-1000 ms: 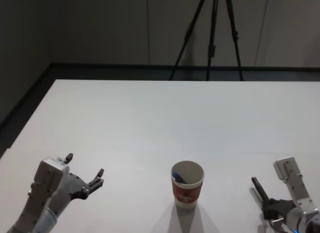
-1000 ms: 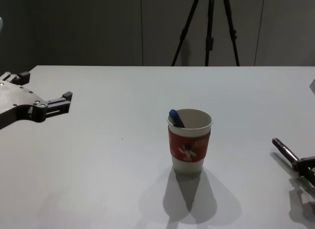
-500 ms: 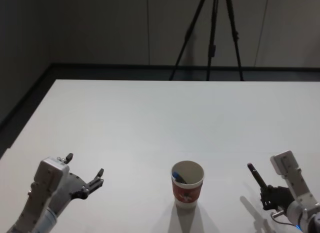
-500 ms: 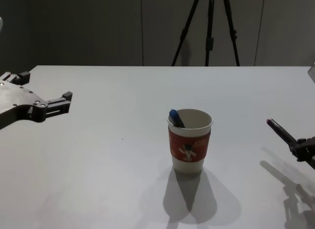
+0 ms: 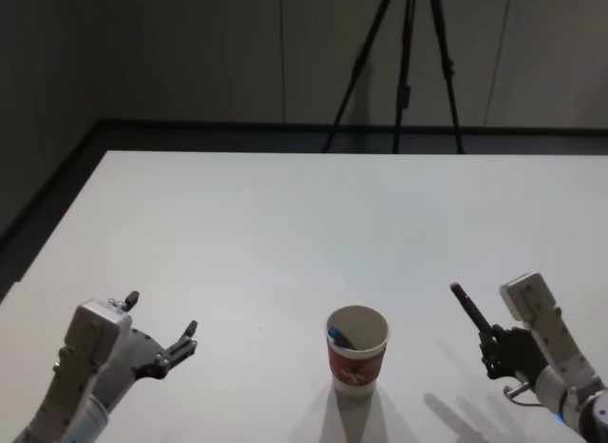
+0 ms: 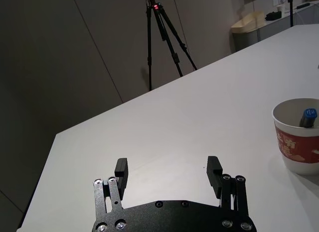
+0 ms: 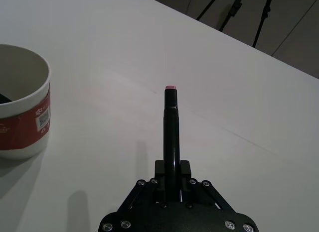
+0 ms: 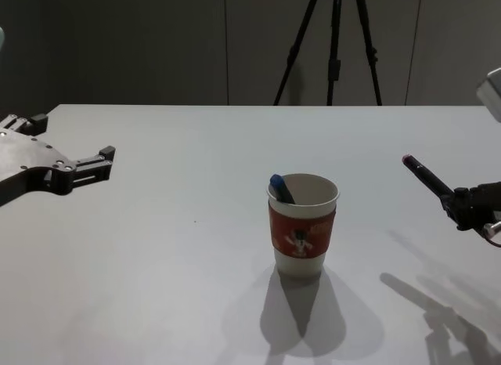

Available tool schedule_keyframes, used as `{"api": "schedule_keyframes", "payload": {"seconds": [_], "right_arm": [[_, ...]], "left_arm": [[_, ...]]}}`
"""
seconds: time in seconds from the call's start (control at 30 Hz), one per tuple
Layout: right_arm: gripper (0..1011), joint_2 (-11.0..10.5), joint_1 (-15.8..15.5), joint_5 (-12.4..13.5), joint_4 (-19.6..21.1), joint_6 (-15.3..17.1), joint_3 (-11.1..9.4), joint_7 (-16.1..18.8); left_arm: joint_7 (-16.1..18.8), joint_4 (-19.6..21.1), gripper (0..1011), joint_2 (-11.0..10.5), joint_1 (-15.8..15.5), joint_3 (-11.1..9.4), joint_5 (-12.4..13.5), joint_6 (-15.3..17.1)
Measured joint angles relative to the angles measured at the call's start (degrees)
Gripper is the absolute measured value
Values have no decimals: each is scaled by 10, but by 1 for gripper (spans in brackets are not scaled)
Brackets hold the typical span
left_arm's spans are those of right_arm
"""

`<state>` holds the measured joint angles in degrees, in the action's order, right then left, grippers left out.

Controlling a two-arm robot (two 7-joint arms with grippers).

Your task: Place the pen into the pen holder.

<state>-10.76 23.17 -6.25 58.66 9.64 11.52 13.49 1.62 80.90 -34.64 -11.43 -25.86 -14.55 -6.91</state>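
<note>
Dark pen in my right gripper, up off the white table!

My right gripper (image 5: 496,353) is clamped on the slim black pen with the pink tip (image 5: 470,310), held in the air at about three o'clock from the white paper cup with the red cardboard sleeve (image 5: 356,350), pink end tilted up toward eleven. A blue-capped pen (image 8: 280,188) leans inside that cup. My left gripper (image 5: 161,329) hovers at nine o'clock, fingers spread, holding nothing, well apart.
</note>
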Motion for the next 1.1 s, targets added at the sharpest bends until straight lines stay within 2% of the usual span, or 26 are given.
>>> {"api": "schedule_keyframes", "payload": {"seconds": [0.37, 1.1], "right_arm": [[174, -9, -2, -8, 18, -48, 14, -2], [174, -17, 6, -10, 25, -150, 36, 2]], "left_arm": [[0, 0, 1002, 0, 0, 0, 0, 0], [0, 0, 1001, 0, 0, 0, 0, 0]]}}
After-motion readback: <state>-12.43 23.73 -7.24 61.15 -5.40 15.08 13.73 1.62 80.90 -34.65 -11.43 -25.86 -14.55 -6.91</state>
